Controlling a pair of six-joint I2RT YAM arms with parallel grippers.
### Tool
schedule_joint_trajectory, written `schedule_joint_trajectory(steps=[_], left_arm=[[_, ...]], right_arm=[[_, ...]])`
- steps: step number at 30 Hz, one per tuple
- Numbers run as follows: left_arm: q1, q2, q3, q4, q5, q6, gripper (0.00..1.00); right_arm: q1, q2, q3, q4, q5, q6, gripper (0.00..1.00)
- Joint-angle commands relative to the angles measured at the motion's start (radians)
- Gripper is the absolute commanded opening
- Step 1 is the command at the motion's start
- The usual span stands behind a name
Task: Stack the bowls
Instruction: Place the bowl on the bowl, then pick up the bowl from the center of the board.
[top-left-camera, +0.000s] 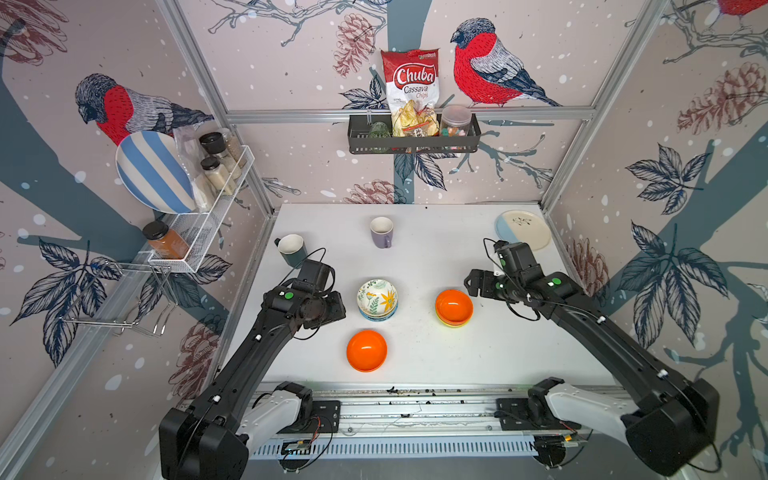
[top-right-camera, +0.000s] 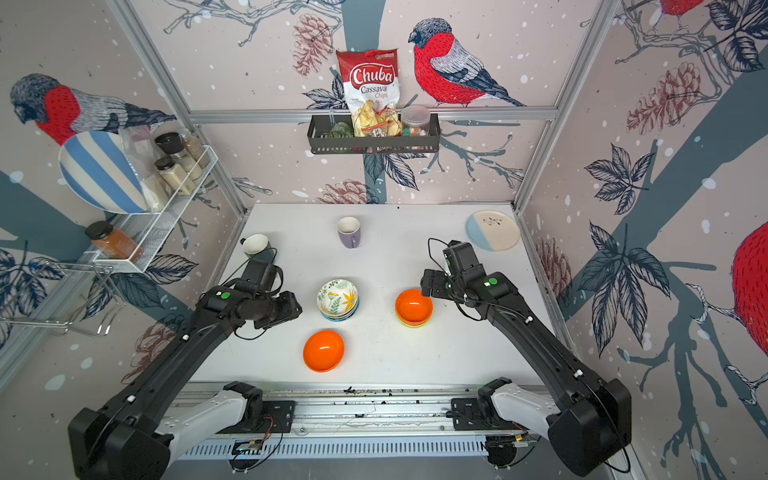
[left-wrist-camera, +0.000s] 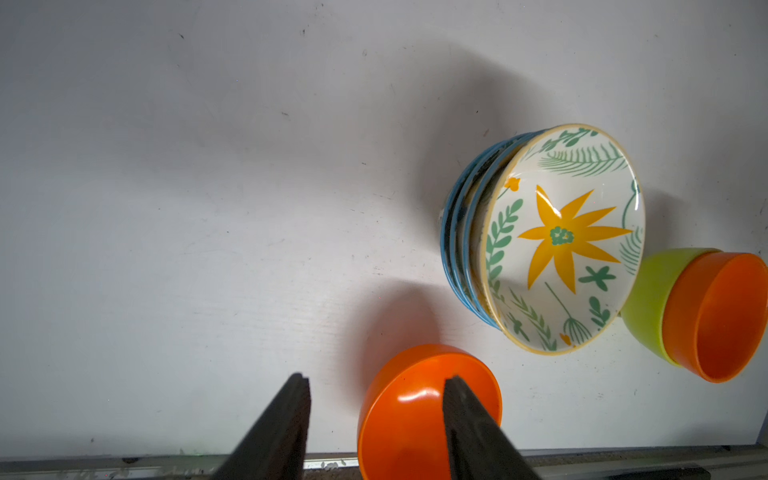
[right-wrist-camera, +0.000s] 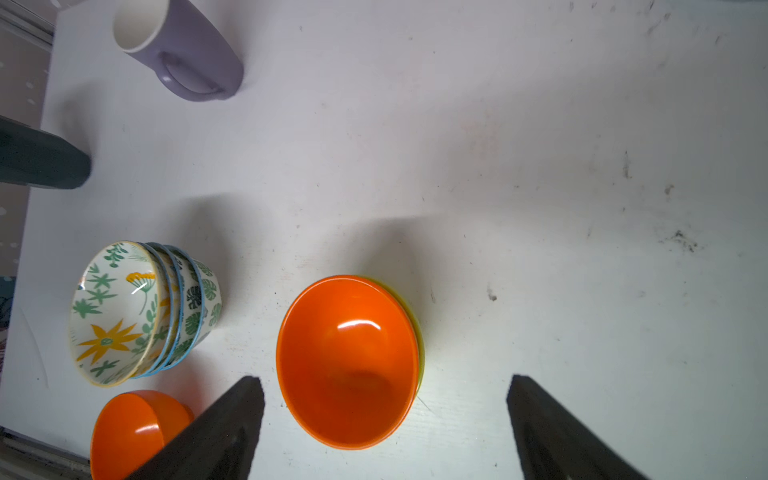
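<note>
Right end effector (right-wrist-camera: 385, 379) spread wide, empty, near orange bowl (right-wrist-camera: 349, 361) (seated in green bowl (left-wrist-camera: 648, 299)); left end effector (left-wrist-camera: 376, 377) parted, empty.

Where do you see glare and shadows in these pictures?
In both top views a white highlight sits on the lone orange bowl; in the right wrist view glare streaks the stacked orange bowl; in the left wrist view a soft shadow lies beside the patterned stack.

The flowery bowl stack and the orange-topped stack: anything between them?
Nothing: only bare white table separates the flowery stack and the orange-topped stack, in both top views.
</note>
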Motion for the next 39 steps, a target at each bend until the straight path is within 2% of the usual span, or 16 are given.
schedule_joint_trajectory(steps=[1,6,10,15,23,29,39], left_arm=[[0.000,-0.026,-0.043,-0.041,0.039,-0.060,0.53],[-0.029,-0.091,-0.135,-0.020,0.055,-0.133,0.53],[-0.090,-0.112,-0.170,-0.021,0.008,-0.181,0.52],[-0.139,-0.137,-0.239,0.017,0.002,-0.238,0.46],[-0.172,-0.124,-0.290,0.118,0.053,-0.240,0.39],[-0.181,-0.095,-0.316,0.130,0.032,-0.240,0.27],[-0.184,-0.080,-0.340,0.166,0.044,-0.245,0.16]], right_arm=[[0.000,-0.029,-0.014,0.045,0.033,0.021,0.93],[0.000,-0.031,-0.039,0.056,0.057,0.023,0.92],[0.000,-0.031,-0.036,0.059,0.040,0.026,0.92],[0.001,-0.047,-0.055,0.066,0.040,0.029,0.91],[0.001,-0.050,-0.063,0.061,0.038,0.030,0.91],[0.002,-0.040,-0.068,0.066,0.036,0.026,0.91],[0.000,-0.019,-0.062,0.059,0.034,0.026,0.90]])
